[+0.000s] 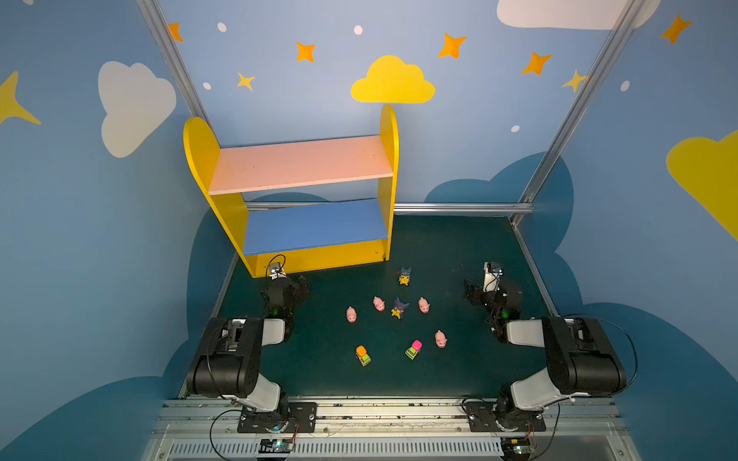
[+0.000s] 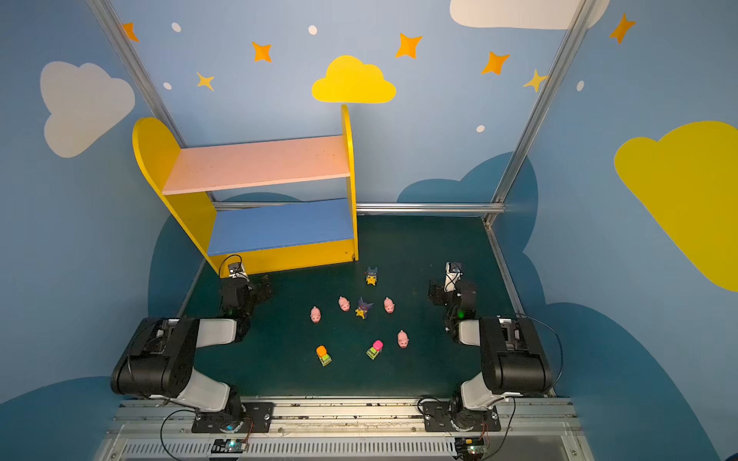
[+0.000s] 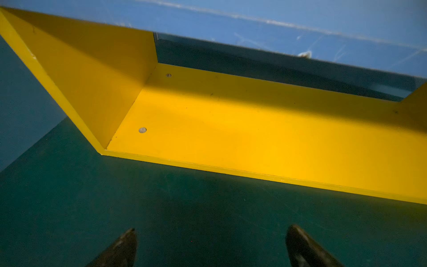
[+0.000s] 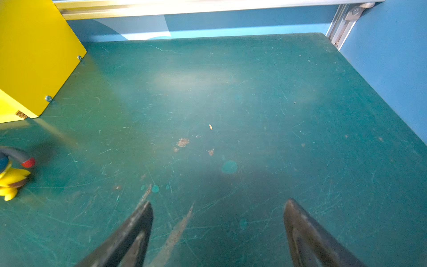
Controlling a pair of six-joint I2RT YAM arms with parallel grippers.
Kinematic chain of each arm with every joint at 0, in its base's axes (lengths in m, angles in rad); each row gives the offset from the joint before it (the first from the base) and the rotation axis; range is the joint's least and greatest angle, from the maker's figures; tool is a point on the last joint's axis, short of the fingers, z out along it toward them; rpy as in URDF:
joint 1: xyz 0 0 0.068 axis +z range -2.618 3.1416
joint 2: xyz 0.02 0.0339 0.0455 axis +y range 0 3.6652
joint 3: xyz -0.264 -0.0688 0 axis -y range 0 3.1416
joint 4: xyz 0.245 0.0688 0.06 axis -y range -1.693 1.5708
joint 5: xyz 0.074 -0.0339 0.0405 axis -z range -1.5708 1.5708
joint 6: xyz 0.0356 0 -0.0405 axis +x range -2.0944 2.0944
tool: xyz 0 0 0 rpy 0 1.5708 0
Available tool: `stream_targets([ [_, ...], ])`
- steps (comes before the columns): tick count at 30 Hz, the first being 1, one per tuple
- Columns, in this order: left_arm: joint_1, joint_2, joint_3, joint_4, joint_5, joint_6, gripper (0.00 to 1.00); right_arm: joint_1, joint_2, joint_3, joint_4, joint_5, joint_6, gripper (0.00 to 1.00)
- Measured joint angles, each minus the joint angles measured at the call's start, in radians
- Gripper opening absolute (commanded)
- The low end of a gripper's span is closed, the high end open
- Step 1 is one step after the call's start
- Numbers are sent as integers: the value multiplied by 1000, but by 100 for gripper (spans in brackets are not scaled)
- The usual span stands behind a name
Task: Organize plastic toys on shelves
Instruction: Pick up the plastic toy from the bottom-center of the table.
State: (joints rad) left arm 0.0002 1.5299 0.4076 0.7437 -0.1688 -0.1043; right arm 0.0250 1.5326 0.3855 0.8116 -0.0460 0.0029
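My left claw [image 3: 212, 227] and right claw [image 4: 219, 201] hang spread, empty, flanking the scattered toys [image 1: 399, 308]; shelves [image 1: 299, 163] bare, so I judge nothing sorted.

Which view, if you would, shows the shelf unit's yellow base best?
The left wrist view: the yellow base fills it, close up. In both top views the blue board hides most of it; the right wrist view catches only a corner.

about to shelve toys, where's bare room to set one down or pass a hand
Bare: pink upper board, blue lower board, yellow base, and the green mat from the shelf's side panel to the right pincer. Crowded: mid-mat, pigs and cars around the spiky-headed figure.
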Motion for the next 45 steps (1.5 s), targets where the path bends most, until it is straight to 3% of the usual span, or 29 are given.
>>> stream_targets([
  [38, 0, 0, 0, 0, 0, 0, 100, 3, 0, 2, -4, 4, -1, 87],
  [41, 0, -2, 0, -4, 2, 1, 100, 13, -14, 14, -38, 33, -2, 87],
  [45, 0, -51, 57, -145, 23, 14, 100, 39, -73, 130, -260, 107, 13, 87],
])
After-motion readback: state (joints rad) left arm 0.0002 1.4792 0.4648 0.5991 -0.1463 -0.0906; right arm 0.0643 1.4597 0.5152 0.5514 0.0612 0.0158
